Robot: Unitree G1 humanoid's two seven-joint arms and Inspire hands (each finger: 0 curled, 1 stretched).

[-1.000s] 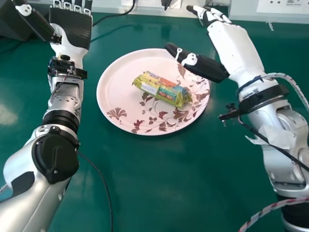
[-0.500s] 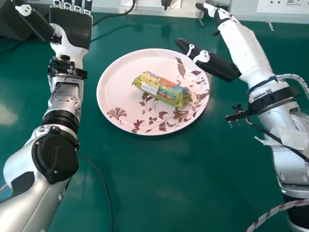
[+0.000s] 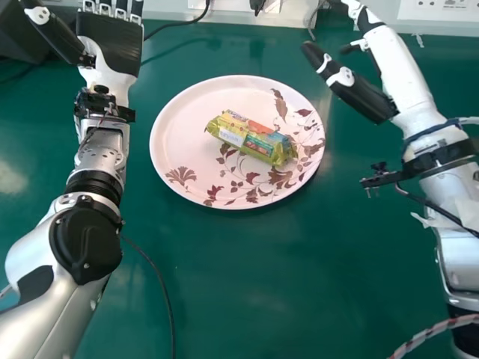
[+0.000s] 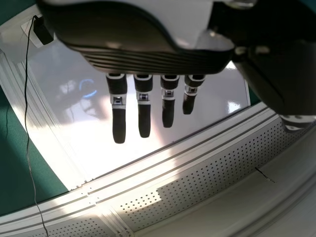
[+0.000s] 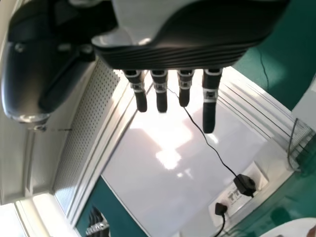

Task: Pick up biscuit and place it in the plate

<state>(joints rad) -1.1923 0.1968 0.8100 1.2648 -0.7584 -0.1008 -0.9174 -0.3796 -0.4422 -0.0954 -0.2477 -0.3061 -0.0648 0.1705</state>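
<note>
Right robot hand [image 3: 393, 63] and left robot hand [image 3: 111, 46], fingers straight and apart.
Between the arms, the biscuit [image 3: 249, 140] lies slantwise on the pink plate [image 3: 179, 138], its shiny yellow-green wrapper patched orange and blue.

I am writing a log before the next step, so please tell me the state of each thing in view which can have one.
Plate: face up
Biscuit: wrapped, lying on the plate
Left hand: open, empty
Right hand: open, empty
Black plugs: plugged in
</note>
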